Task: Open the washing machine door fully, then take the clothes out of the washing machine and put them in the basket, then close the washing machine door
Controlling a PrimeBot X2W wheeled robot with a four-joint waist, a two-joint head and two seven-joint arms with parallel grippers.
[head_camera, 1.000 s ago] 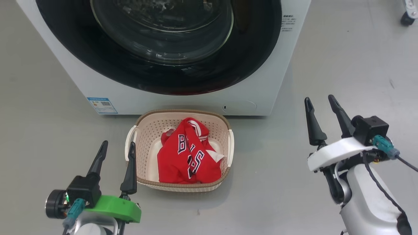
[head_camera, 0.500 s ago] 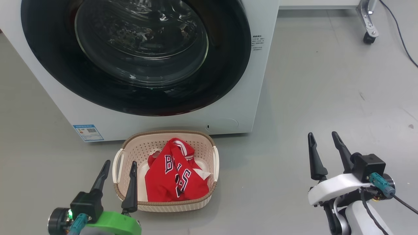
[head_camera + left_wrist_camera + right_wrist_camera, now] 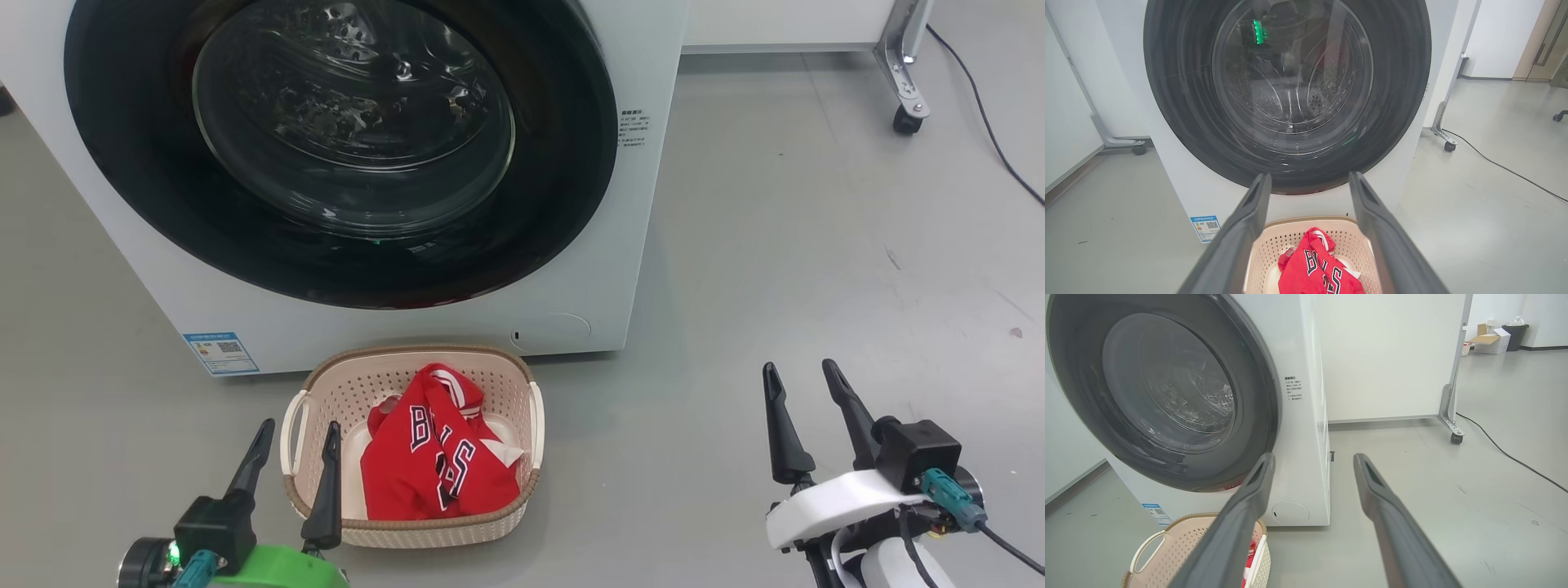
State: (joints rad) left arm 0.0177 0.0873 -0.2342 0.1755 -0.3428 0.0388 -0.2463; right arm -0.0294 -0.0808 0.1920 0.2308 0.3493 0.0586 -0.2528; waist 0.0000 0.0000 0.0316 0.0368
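The red jersey (image 3: pixel 441 461) lies in the basket (image 3: pixel 408 532) on the floor (image 3: pixel 775 245) before the washing machine (image 3: pixel 408 327), left gripper (image 3: pixel 299 426) and right gripper (image 3: pixel 798 367) wide and empty; the door (image 3: pixel 155 204) looks shut but, if unlatched, could swing open

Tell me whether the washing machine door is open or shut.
Shut. The washing machine door lies flat against the front of the washing machine; the right wrist view shows no gap at its edge.
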